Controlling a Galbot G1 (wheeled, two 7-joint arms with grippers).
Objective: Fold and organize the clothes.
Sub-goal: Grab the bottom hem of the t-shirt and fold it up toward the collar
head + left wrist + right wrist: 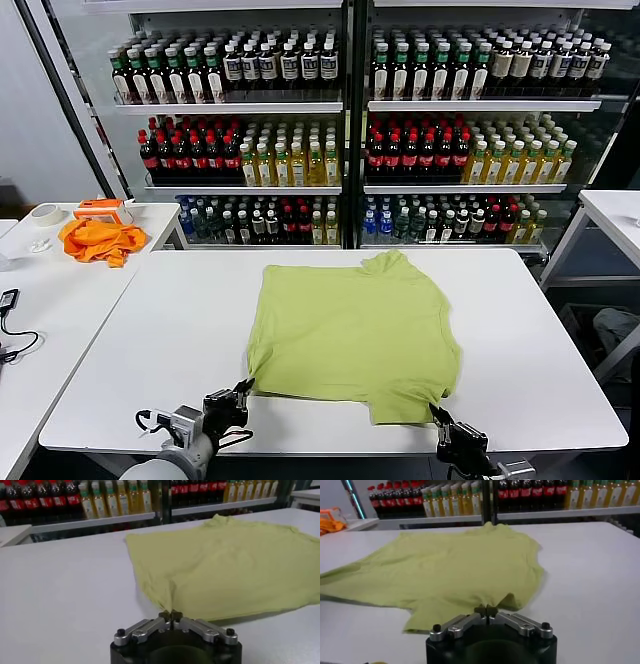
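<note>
T-shirt (350, 330) lies flat, unfolded; left gripper (243, 392) clamped on the near hem corner, right gripper on the near shoulder. All folding remains.

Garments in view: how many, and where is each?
2. The lime-green T-shirt lies spread on the main table; an orange garment sits bunched on the side table to the left.
</note>
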